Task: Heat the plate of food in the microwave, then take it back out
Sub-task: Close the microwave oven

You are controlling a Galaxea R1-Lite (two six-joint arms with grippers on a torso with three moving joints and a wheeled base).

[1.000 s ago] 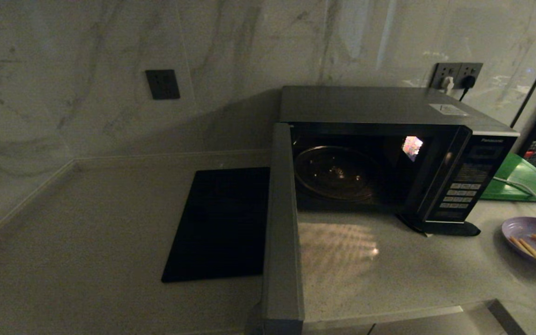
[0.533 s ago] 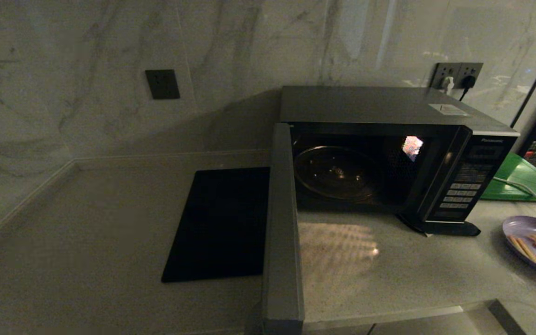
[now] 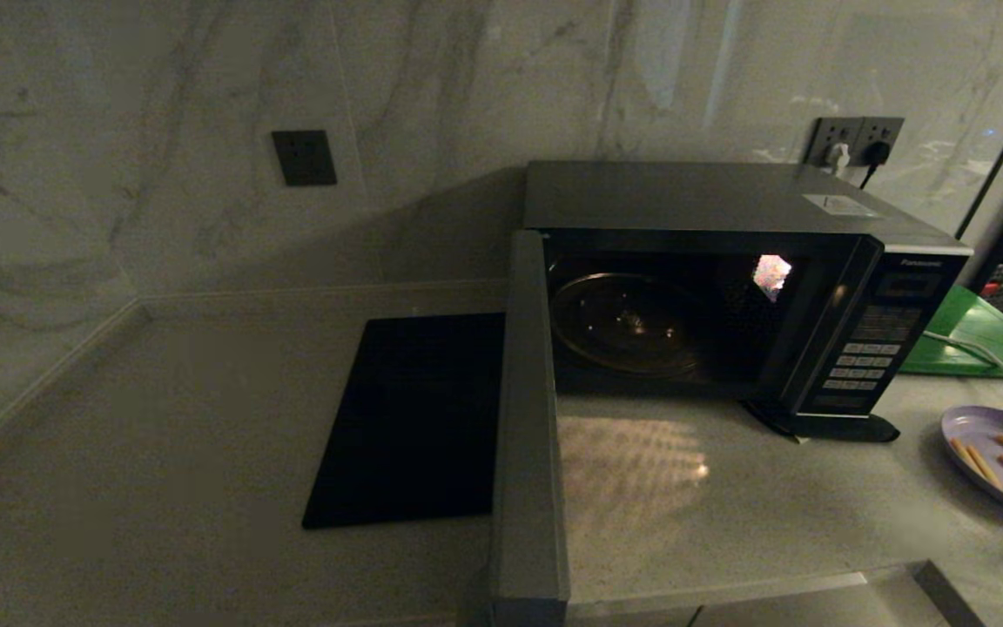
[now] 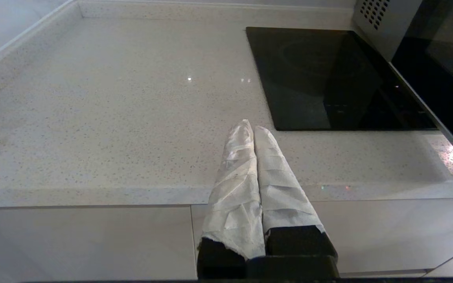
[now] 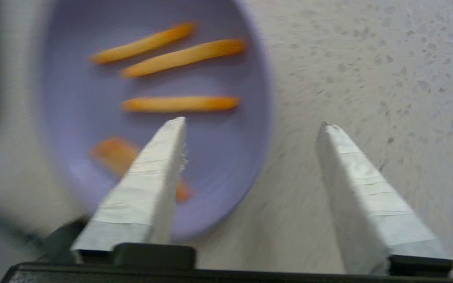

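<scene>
Purple plate of food [image 5: 155, 118] sits on the worktop [image 5: 368, 59] beneath the right gripper [image 5: 250, 129] — fingers wide, straddling its rim, holding nothing.

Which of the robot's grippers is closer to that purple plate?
The right gripper, open directly over the plate of food's rim. The left gripper hangs shut near the black slab.

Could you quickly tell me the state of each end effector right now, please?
Left end effector: closed, holding nothing, over the counter edge.
Right end effector: open, holding nothing, straddling the rim of the plate of food.
</scene>
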